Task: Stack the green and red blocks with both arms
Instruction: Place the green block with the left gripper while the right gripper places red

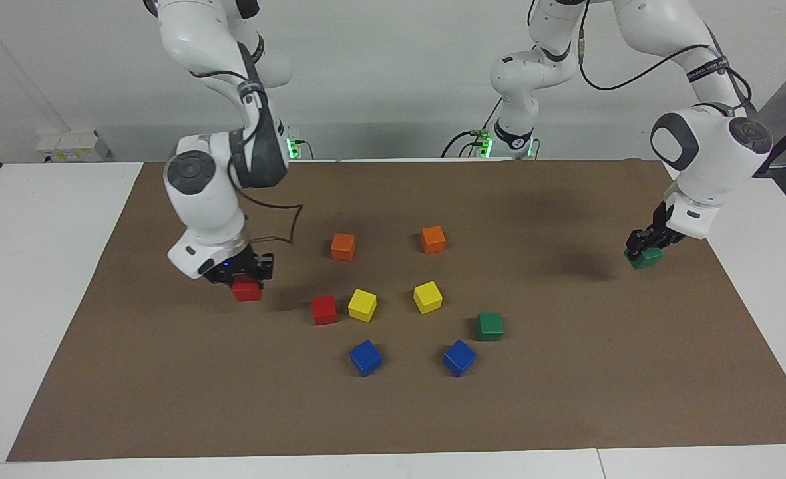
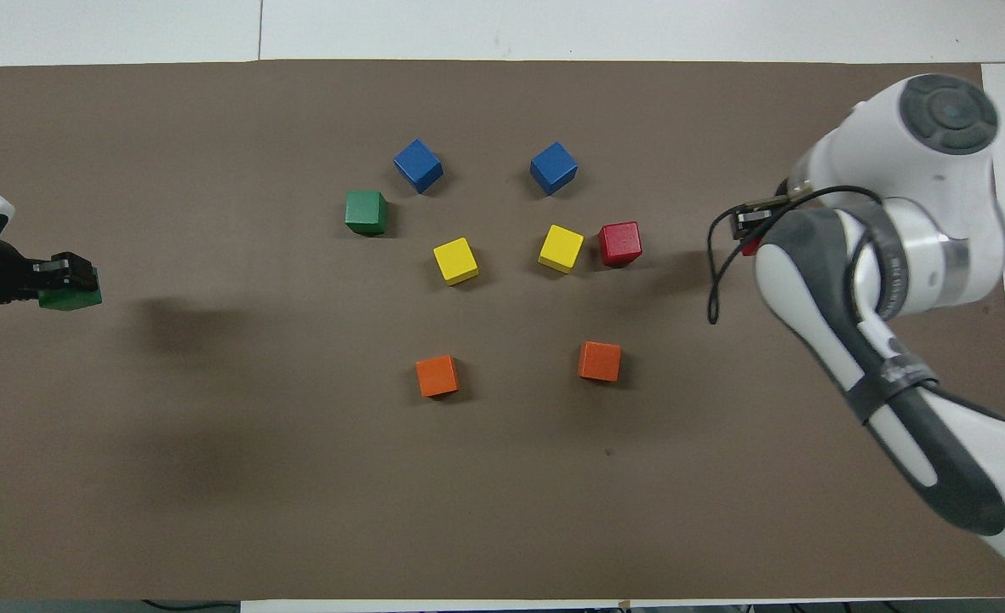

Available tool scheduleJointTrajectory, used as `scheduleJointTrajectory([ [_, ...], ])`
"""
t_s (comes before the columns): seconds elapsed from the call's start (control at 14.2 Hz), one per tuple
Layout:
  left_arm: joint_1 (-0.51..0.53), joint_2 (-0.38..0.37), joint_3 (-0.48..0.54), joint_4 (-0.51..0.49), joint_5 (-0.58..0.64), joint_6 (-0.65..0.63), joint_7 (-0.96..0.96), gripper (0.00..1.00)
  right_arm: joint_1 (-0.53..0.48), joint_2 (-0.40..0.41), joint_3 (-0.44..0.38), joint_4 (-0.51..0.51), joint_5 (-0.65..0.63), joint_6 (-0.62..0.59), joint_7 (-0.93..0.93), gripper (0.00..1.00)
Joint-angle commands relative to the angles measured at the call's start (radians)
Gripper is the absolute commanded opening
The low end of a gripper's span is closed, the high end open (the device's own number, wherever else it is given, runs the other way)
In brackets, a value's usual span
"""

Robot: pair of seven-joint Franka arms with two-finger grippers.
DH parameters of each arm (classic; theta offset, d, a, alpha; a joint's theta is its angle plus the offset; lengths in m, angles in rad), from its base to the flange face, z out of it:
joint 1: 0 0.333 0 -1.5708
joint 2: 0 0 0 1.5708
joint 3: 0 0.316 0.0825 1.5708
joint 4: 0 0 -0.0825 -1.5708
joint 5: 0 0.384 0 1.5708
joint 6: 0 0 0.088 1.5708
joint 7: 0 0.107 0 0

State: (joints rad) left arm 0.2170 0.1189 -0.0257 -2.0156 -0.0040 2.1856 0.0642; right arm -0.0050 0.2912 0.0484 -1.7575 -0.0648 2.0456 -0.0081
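My right gripper (image 1: 246, 279) is shut on a red block (image 1: 247, 291) well above the brown mat, toward the right arm's end. In the overhead view the right gripper (image 2: 750, 232) is mostly hidden under its arm, and only a sliver of the red block (image 2: 750, 249) shows. My left gripper (image 1: 645, 246) is shut on a green block (image 1: 647, 259) well above the mat's edge at the left arm's end; the left gripper (image 2: 66, 279) and its green block (image 2: 72, 298) also show from overhead. A second red block (image 1: 324, 309) (image 2: 619, 243) and a second green block (image 1: 490, 326) (image 2: 366, 212) lie loose on the mat.
Two orange cubes (image 1: 343, 246) (image 1: 433, 239) lie nearer to the robots. Two yellow cubes (image 1: 362, 305) (image 1: 427, 297) lie in the middle, one close to the loose red block's side. Two blue cubes (image 1: 365, 357) (image 1: 459, 357) lie farthest from the robots.
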Motion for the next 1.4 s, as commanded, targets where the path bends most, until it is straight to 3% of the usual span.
scheduleJointTrajectory([
  [0.0,0.028,-0.015,-0.010,-0.080,-0.020,0.095,0.083,0.00,-0.098,-0.006,0.018,-0.046,0.003,0.037,-0.075,0.00],
  [0.21,0.044,-0.012,-0.013,-0.142,-0.028,0.184,0.108,0.00,-0.151,-0.012,0.016,-0.098,0.049,0.085,-0.076,0.00],
  [0.56,0.041,-0.001,-0.013,-0.212,-0.028,0.290,0.137,0.00,-0.144,-0.012,0.016,-0.157,0.054,0.162,-0.105,0.00],
  [1.33,0.039,0.062,-0.014,-0.216,-0.028,0.336,0.196,0.00,-0.133,0.005,0.014,-0.227,0.053,0.237,-0.190,0.00],
])
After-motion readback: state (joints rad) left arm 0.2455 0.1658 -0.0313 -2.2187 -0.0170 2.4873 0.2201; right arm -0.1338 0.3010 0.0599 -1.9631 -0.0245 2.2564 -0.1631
